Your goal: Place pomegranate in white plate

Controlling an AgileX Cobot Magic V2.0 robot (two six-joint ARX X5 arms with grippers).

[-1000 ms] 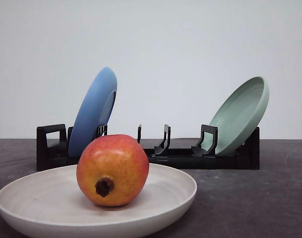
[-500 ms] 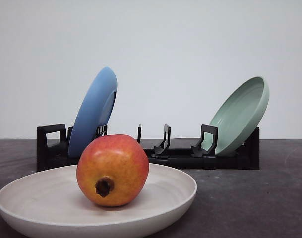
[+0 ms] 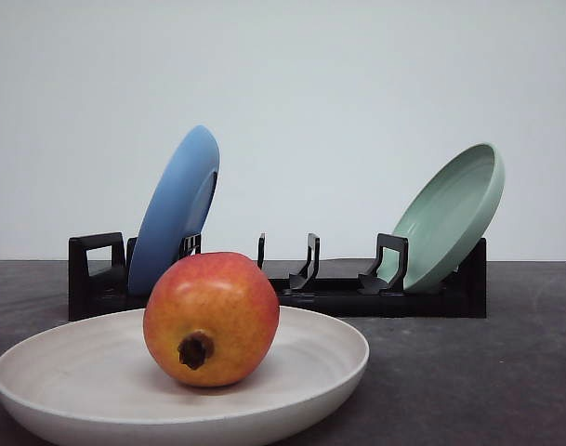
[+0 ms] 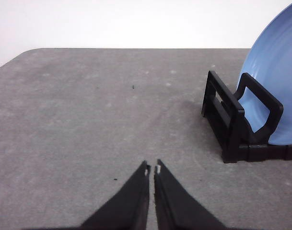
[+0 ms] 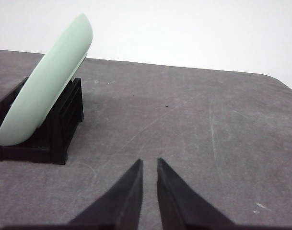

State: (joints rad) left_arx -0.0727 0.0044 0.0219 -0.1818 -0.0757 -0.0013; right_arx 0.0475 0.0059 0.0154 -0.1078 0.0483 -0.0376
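the dark grey, faintly speckled matte table [image 3: 506, 372] runs under everything and meets a plain pale wall behind. on it, nearest the front camera, lies the wide, shallow, matte off-white round plate [image 3: 329, 358] with its raised rim, flat on the tabletop. behind it stands the long black plastic dish rack [image 3: 338, 293] with upright slots. the round matte blue plate [image 3: 176, 209] leans on edge in the rack's left end, and the round pale green plate [image 3: 450, 216] leans on edge at its right end; the middle slots between them hold nothing.

the round, smooth red pomegranate blushing orange-yellow [image 3: 211, 318] sits inside the off-white plate, right of its centre, resting on the plate's floor with its small dark brown crown end turned toward the front camera.

the left wrist camera gives the blue plate's edge [image 4: 280, 86] cradled in the rack's black end frame [image 4: 237, 120], with open table beside it. the left black gripper [image 4: 152, 168] hangs above bare table, its two pointed fingers nearly touching with a hairline gap, gripping nothing.

the right wrist camera gives the back of the green plate [image 5: 45, 86] leaning over the rack's other end [image 5: 64, 120]. the right black gripper [image 5: 149, 163] is over bare table as well, fingers separated by a narrow slit, almost closed, with nothing between them.
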